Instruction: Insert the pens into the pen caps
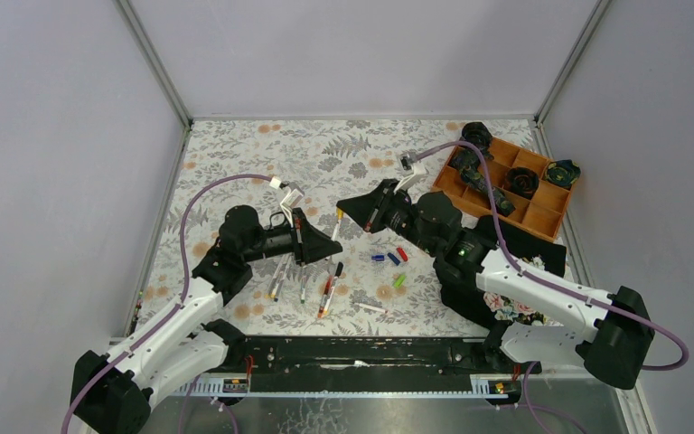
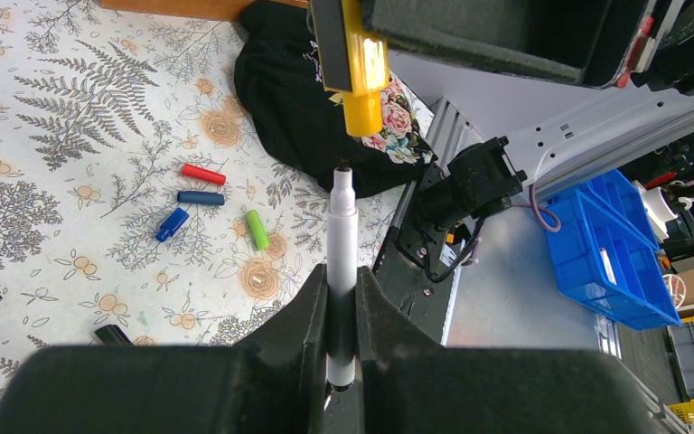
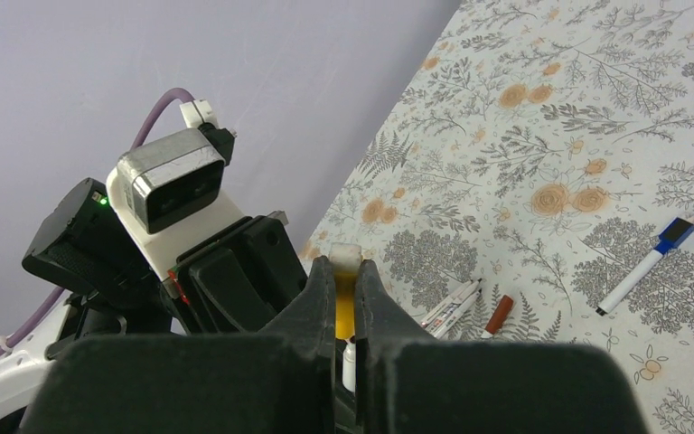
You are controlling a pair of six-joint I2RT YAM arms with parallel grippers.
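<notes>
Capping looks early: left fingers [image 2: 312, 307] pinch a white pen [image 2: 342, 244], its tip just short of the yellow cap [image 2: 361, 90] pinched in the right fingers [image 3: 321, 298]; four caps [image 2: 201, 197] and several pens [image 1: 330, 291] lie loose on the surface [image 2: 54, 108].

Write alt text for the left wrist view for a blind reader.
The left tool grips a white pen, tip pointing at a yellow cap held in the right tool, not yet touching. A red cap, a green cap and two blue caps lie on the floral mat.

Left hand [image 2: 342, 280] clamped tight, right hand [image 3: 345, 271] clamped tight, tips facing each other
</notes>
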